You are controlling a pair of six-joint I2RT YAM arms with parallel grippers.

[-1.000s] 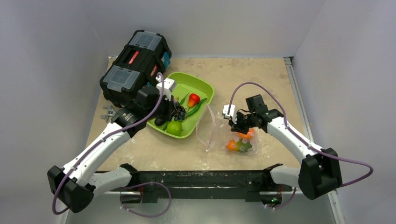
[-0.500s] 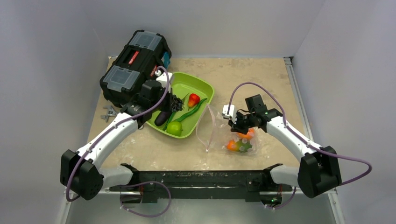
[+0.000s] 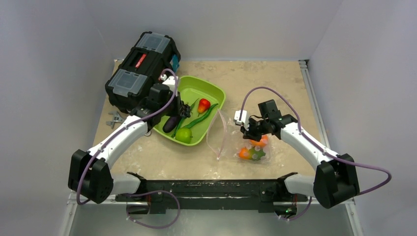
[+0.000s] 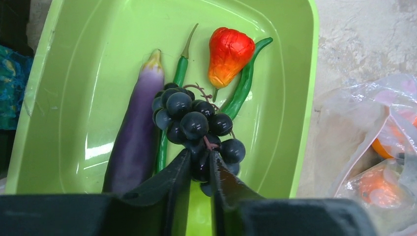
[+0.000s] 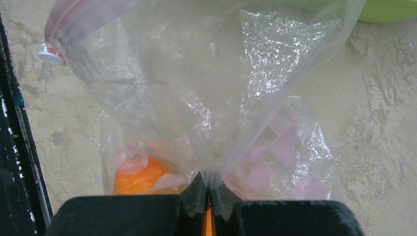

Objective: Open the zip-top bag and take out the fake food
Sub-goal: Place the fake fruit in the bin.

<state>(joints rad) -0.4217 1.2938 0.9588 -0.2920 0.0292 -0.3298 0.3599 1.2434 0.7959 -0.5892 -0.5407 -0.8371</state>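
clock is read on each view's own frame, 12 at its top edge.

left tool (image 4: 199, 156): you have it low over the lime-green tray (image 4: 306, 98). its fingers stand a narrow slit apart, and the lower berries of the dark grape bunch (image 4: 194, 120) sit in that slit. the bunch hangs at the fingertips, above the tray floor. at its 9 the purple eggplant (image 4: 134, 140) lies lengthwise. a thin green pepper (image 4: 180, 73) runs between the two and on toward 12. at 1 of the bunch is the red pepper (image 4: 227, 51), with the long green pod (image 4: 244, 86) against its 3 side. in the top view the lime-green ball (image 3: 183, 135) sits at the tray's 6 end, and a black toolbox (image 3: 142, 69) stands just beside the tray at 10.

right tool (image 5: 206, 186): its fingers are together, pinched on a gathered fold of the clear zip-top bag (image 5: 211, 98). the film fans up toward 12 from the pinch. the pink zip strip (image 5: 74, 14) is at 11, its white slider (image 5: 50, 56) just below it. the orange fruit (image 5: 140, 177) is inside the bag, at 9 of the pinch. in the top view the bag rests on the surface (image 3: 265, 83) at 4 of the tray, near it. the mango (image 3: 251, 154) is inside too, at 7 of the orange fruit.
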